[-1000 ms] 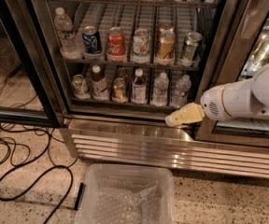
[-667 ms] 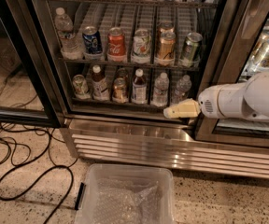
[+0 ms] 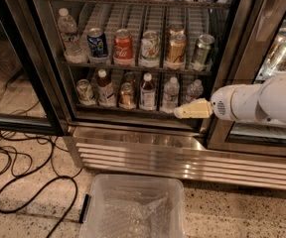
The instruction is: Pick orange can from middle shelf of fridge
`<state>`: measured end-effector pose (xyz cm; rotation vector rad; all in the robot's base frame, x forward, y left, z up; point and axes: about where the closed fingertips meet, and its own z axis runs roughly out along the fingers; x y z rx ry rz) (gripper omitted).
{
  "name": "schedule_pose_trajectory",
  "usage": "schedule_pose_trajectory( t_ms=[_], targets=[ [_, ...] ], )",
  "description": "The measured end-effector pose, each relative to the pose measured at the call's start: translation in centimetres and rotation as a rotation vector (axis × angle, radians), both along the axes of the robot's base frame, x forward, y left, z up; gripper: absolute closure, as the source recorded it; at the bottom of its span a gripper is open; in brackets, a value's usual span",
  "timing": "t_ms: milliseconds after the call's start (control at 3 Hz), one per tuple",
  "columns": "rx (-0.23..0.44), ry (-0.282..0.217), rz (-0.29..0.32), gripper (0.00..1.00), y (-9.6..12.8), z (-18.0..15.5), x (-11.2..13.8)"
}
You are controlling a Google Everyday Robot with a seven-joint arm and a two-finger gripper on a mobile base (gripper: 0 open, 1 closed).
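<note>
The fridge [image 3: 148, 148] stands open in front of me with wire racks. On the middle shelf [image 3: 138, 67] stand a water bottle, a blue can, a red cola can, a pale can, the orange can [image 3: 176, 51] and a green can. My gripper [image 3: 191, 110] comes in from the right on a white arm. It hangs in front of the lower rack's right end, below and slightly right of the orange can, and holds nothing.
The lower rack holds small bottles [image 3: 147, 91] and cans. A clear plastic bin [image 3: 133, 209] sits on the floor before the louvred base grille [image 3: 182, 160]. Black cables [image 3: 14, 167] lie on the floor at left. A steel door post [image 3: 240, 58] stands right of the shelves.
The gripper and arm have moved a little left, toward the fridge opening. The cans and bottles have not moved.
</note>
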<state>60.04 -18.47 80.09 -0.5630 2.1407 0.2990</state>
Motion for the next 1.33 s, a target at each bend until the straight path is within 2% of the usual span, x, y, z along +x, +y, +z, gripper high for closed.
schedule_pose_trajectory(
  t_ms=[667,1000,1333],
  targets=[
    [0.09,-0.048,-0.104,0.0,2.2,-0.5,6.0],
    [0.097,-0.051,-0.106,0.0,2.6,-0.4,6.3],
    [0.102,-0.093,-0.12,0.0,3.4,-0.3,6.7]
  ],
)
